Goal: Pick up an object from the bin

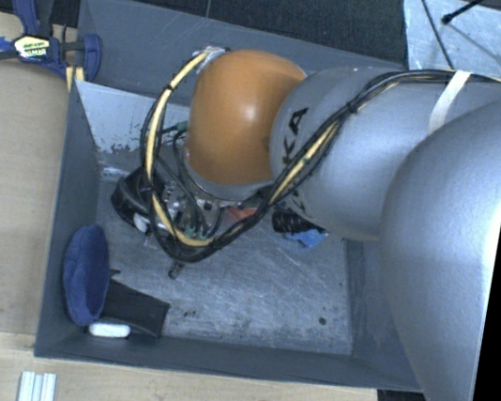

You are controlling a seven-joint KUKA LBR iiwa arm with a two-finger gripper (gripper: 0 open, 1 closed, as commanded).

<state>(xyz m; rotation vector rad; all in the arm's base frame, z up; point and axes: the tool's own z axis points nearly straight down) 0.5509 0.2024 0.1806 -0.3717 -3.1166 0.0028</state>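
Blue object (310,238) half under arm (382,150)

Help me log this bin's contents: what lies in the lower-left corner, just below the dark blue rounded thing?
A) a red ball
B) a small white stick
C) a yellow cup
B: a small white stick lies in the bin's lower-left corner, beside the dark blue rounded thing and a black thing.

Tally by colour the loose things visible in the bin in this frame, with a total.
Blue: 2, a rounded blue piece at the bin's lower left and a small blue thing half under the arm.
Black: 1, a flat black piece beside it.
White: 1, a small white stick.
Total: 4 in view; the arm may hide more.
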